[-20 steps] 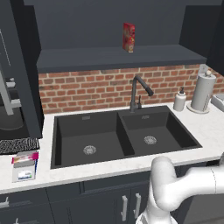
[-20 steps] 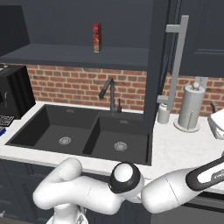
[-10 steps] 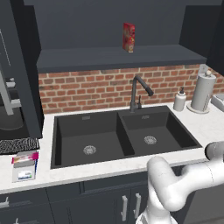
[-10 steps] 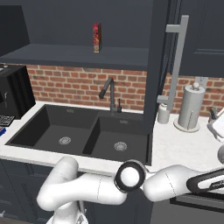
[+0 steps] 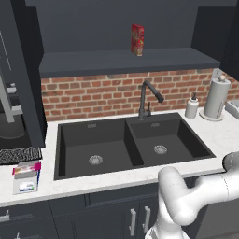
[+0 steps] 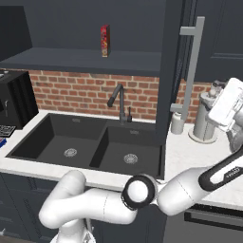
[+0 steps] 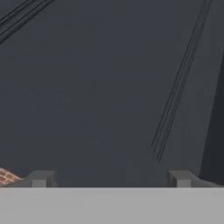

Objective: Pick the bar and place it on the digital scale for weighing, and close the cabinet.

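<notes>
My gripper (image 7: 111,179) has its two finger tips (image 7: 40,178) set wide apart with nothing between them, and the hand camera looks straight onto a dark panelled face of the cabinet (image 7: 109,87), with a sliver of red brick at its lower left corner. In the right base view I see the arm's wrist raised at the right edge, just beside the open cabinet door (image 6: 173,66) and its long silver bar handle (image 6: 192,71). Nearest the base on the left, the digital scale (image 5: 25,179) sits on the white counter (image 5: 93,184), and the pink bar (image 5: 27,167) lies flat on its top. Just behind the scale is the black-and-white speckled mat (image 5: 18,155). The dark double sink (image 5: 128,147) fills the middle of the counter, with the black faucet (image 5: 148,98) at its back edge. To the right stand a small soap dispenser (image 5: 192,106) and a paper towel roll (image 5: 217,97), near each other against the brick backsplash (image 5: 93,95). Farthest back, the tall red carton (image 5: 137,39) stands upright on the cabinet's inner shelf (image 5: 126,60).
</notes>
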Tool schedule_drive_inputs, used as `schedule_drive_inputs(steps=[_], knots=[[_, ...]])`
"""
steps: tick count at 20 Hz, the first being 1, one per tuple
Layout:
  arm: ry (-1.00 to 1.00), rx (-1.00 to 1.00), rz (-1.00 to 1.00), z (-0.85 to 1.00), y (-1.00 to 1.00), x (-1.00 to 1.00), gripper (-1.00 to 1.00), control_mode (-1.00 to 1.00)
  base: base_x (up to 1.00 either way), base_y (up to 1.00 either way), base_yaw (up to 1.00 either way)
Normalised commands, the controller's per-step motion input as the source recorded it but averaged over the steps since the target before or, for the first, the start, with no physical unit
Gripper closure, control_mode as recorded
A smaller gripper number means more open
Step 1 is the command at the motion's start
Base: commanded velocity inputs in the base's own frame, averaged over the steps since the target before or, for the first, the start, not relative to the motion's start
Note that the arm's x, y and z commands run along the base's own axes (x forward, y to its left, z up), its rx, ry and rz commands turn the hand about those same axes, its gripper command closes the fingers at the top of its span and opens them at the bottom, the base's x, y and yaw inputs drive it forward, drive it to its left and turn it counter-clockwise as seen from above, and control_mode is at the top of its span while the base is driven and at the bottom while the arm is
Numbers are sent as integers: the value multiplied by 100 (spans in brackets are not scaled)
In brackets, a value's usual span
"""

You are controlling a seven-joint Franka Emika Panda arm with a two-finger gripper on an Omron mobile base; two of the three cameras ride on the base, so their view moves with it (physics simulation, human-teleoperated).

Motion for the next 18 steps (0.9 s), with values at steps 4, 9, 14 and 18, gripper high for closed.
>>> schedule_drive_inputs(steps=[4,9,14,18], knots=[[44,-53,0,51,100,-32,-100,-100,0,0,0],[24,-45,3,89,100,-64,-100,-100,0,0,0],[13,-30,11,44,100,-64,-100,-100,0,0,0],[-5,-7,-1,-55,100,-79,-100,-100,0,0,0]])
